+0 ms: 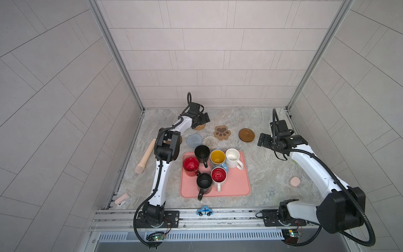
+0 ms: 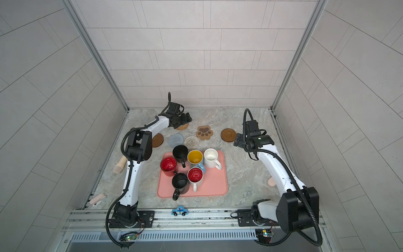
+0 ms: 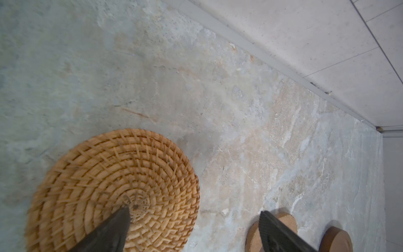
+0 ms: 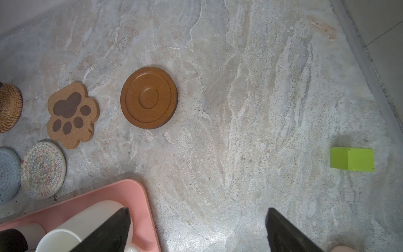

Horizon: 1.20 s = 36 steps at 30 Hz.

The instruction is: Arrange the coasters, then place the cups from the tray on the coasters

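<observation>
Here, round woven rattan coaster (image 3: 113, 174), golden, flat

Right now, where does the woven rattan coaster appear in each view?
Both top views: rattan coaster half hidden under the open left pincer.
Left wrist: fills the foreground.
Right wrist: cut off at the picture's edge.
Shared landmark: the paw coaster beside it.

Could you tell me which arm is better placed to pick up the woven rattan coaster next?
Left: the left end effector, open, hangs over the rattan coaster; the right end effector is far from it.
</observation>
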### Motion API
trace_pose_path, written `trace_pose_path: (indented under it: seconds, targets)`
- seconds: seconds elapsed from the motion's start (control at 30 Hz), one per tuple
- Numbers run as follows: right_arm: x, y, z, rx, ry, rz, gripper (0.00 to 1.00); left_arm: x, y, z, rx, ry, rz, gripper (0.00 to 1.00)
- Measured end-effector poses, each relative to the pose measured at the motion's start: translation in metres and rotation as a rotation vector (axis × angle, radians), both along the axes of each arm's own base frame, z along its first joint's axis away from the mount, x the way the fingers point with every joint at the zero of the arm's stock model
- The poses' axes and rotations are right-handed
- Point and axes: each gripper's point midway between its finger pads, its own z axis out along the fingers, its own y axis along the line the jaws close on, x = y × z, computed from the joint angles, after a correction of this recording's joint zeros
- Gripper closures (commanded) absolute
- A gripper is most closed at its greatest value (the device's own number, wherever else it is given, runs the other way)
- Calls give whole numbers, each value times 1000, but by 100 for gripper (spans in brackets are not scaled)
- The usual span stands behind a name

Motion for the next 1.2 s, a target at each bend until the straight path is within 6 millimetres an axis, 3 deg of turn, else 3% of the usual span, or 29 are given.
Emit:
trace_pose_path:
  seconds: [0.27,1.03,1.2]
  targets:
    - [-4,-1,-2,-5,18,3,2,12,3,0,9,-14,42,0]
    - [-4,-2,5,-13,20,-2,2,12,6,-1,39,-14,35,0]
    - [-5,-3,6,-15,20,-4,2,14,16,-2,78,-19,57,0]
